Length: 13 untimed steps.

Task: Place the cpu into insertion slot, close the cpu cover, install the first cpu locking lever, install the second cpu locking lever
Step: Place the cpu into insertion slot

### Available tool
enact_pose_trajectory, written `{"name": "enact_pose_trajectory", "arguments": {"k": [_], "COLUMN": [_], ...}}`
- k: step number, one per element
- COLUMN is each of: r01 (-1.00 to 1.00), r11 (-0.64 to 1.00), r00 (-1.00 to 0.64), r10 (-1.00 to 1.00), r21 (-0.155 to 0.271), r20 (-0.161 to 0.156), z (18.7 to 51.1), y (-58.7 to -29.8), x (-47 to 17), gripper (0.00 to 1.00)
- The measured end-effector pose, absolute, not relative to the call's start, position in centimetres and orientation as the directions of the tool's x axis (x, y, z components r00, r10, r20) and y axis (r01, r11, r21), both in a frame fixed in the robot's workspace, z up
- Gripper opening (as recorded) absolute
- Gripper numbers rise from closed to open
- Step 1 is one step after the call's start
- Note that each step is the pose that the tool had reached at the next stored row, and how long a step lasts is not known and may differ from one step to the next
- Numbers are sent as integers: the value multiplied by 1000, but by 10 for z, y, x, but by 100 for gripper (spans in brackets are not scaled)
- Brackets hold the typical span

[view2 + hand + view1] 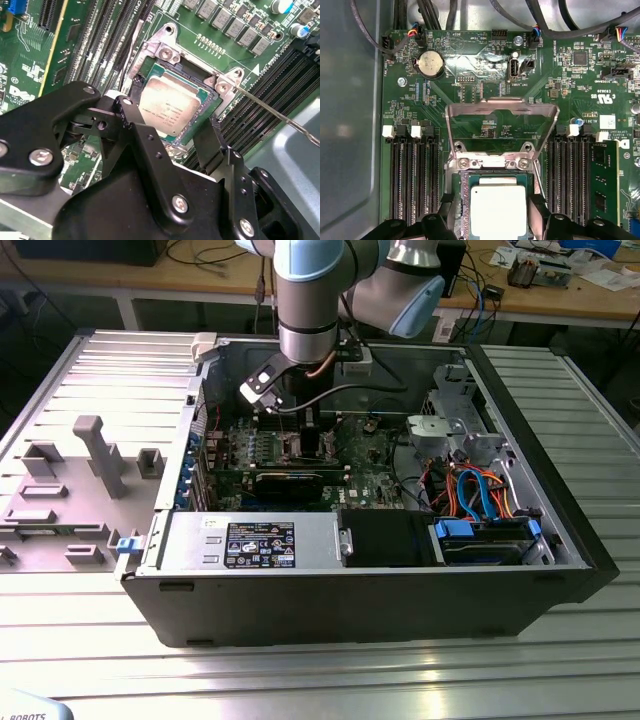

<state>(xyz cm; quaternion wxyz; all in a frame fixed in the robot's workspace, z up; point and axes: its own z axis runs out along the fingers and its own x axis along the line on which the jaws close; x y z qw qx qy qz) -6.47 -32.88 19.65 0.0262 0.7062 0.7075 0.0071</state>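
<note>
The gripper [170, 112] hung right over the cpu [498, 210], which sat in the insertion slot [490, 162]. Honestly it wasn't clamping the chip. The cpu cover [502, 105] stood flipped open.

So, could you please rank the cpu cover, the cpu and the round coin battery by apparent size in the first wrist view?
1. cpu cover, raised open, so possibly enlarged by nearness to the camera
2. cpu
3. coin battery
</note>
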Motion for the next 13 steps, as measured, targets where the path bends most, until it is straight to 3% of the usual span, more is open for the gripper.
{"name": "enact_pose_trajectory", "arguments": {"k": [13], "r01": [999], "r11": [-6], "r00": [8], "r10": [1000], "r21": [47], "r20": [-27], "z": [196], "y": [-326], "x": [-64], "gripper": [69]}}
